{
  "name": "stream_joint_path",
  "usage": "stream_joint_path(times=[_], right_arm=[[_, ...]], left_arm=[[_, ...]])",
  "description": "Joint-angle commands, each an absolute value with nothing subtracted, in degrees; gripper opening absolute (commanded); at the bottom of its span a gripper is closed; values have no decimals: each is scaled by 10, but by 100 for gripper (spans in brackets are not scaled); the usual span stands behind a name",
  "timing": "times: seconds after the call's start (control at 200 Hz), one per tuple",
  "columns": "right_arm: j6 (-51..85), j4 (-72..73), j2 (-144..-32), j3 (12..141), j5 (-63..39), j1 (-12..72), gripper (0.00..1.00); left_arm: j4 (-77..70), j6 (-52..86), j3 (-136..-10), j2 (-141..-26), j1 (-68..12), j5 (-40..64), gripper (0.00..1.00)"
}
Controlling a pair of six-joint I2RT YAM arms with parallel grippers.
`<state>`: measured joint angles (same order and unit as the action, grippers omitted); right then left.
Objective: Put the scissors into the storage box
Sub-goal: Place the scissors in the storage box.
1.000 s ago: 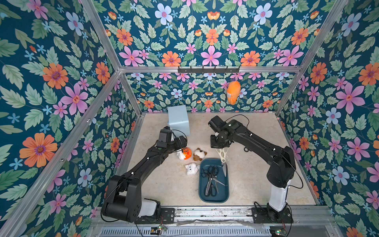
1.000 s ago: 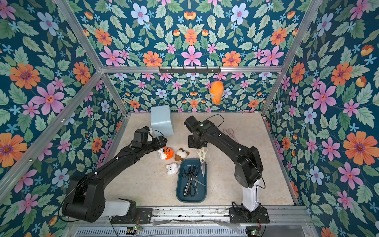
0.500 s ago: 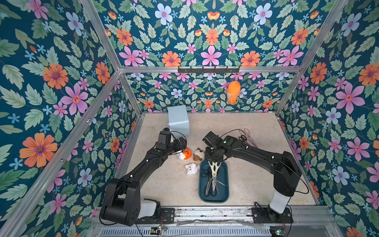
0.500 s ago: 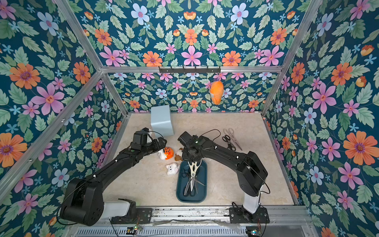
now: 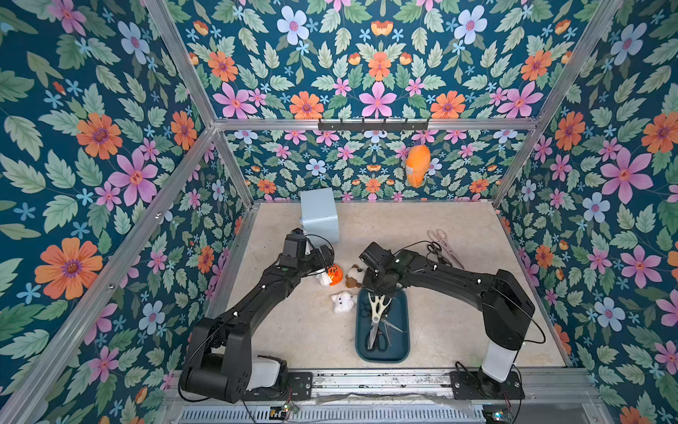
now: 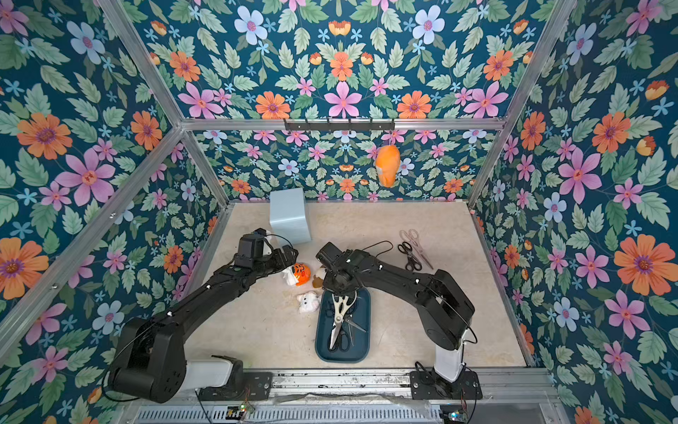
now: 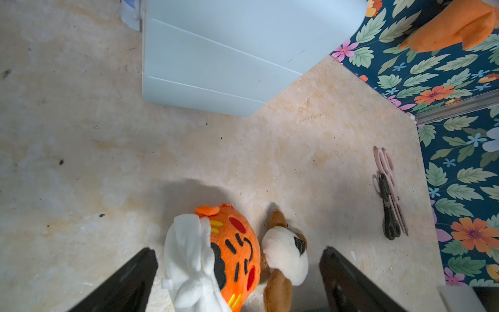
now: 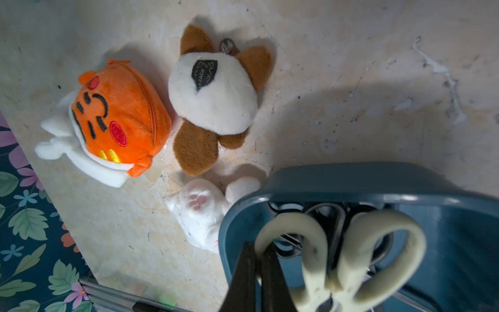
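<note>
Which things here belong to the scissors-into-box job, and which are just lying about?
Job: beige scissors in the right gripper; teal storage box; boxed black scissors; loose black scissors; pink scissors.
Lying about: pale blue box; orange tiger plush; brown-and-white dog plush; white plush; hanging orange fabric item.

From the orange toy (image 5: 335, 275): brown dog toy (image 5: 354, 274) at 3 o'clock, white toy (image 5: 343, 301) at 6, blue box (image 5: 319, 217) at 12.

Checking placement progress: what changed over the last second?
The right gripper lowered the beige scissors from above the storage box into it, still shut on a handle loop. The left gripper, plush toys and the two pairs of scissors on the table stayed put.
</note>
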<state>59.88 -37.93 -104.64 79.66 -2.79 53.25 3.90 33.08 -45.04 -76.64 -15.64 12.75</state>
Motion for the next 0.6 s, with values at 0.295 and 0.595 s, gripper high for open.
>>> stream_joint_path(times=[0.295,0.595], right_arm=[[635,-351,-1061,747,-90,512,0],[617,-382,-1054,774,-65,512,29]], left_arm=[[41,335,-459,-765,-156,127,99],[53,332,-452,-741,-156,114,99]])
